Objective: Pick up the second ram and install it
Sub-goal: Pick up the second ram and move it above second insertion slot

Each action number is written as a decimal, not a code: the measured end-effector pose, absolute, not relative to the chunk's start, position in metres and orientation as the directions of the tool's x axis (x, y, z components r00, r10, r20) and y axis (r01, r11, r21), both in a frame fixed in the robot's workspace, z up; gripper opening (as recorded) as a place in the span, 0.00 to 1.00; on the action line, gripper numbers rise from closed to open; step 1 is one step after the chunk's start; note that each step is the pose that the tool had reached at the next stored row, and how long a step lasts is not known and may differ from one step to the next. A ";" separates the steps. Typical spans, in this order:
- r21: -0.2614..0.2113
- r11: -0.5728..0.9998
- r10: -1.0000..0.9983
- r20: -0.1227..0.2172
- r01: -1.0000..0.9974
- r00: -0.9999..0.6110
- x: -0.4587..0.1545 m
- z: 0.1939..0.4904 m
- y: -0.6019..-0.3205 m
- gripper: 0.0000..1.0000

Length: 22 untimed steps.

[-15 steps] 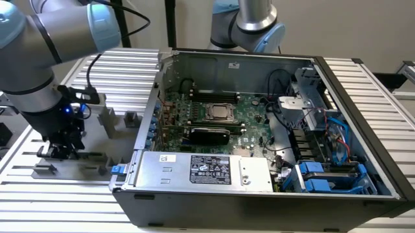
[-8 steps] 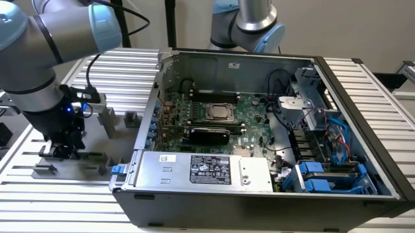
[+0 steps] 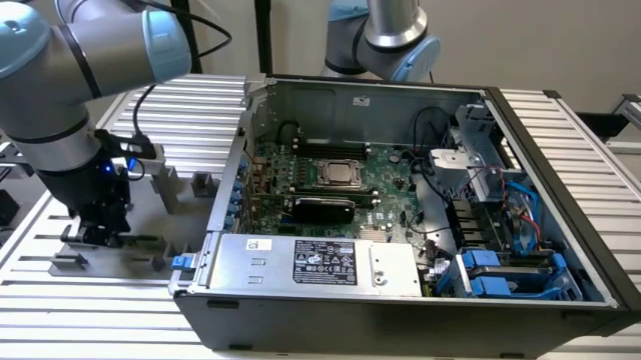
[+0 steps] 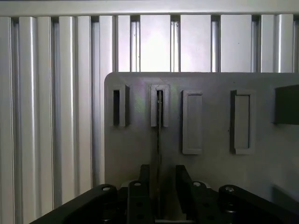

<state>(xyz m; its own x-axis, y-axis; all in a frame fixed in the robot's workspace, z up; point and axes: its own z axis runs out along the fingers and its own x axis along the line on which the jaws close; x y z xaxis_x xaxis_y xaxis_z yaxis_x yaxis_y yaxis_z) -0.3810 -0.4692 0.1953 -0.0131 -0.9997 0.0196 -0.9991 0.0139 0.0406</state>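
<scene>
Over the grey fixture plate (image 4: 135,154) on the slatted aluminium table (image 4: 51,116), the gripper (image 4: 162,175) straddles the second ram (image 4: 159,135), jaws slightly apart and clamping nothing; the ram stands edge-on in a slotted block (image 4: 153,112), the open computer case (image 3: 401,322) alongside

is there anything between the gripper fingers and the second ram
Nothing. In the wrist view the second ram stands edge-on between the fingers of the gripper, and only bare grey fixture plate shows in the gaps beside it.

Matt plastic fixture plate (image 4: 135,149), ribbed alu table (image 4: 46,116), matt-blk end effector (image 4: 161,173)
</scene>
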 end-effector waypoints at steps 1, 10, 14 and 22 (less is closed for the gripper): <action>0.041 0.013 -1.000 0.021 -0.999 -0.012 -0.381 0.195 -0.469 1.00; 0.033 -0.002 -1.000 0.018 -0.999 0.003 -0.383 0.195 -0.469 1.00; 0.031 -0.011 -1.000 0.017 -0.999 0.011 -0.383 0.195 -0.470 1.00; 0.031 -0.014 -1.000 0.003 -0.999 0.014 -0.384 0.196 -0.473 1.00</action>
<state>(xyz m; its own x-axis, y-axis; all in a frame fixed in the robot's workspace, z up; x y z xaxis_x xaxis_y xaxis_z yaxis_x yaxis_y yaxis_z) -0.3835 -0.4728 0.1956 0.0141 -0.9999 0.0028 -0.9994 -0.0140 0.0313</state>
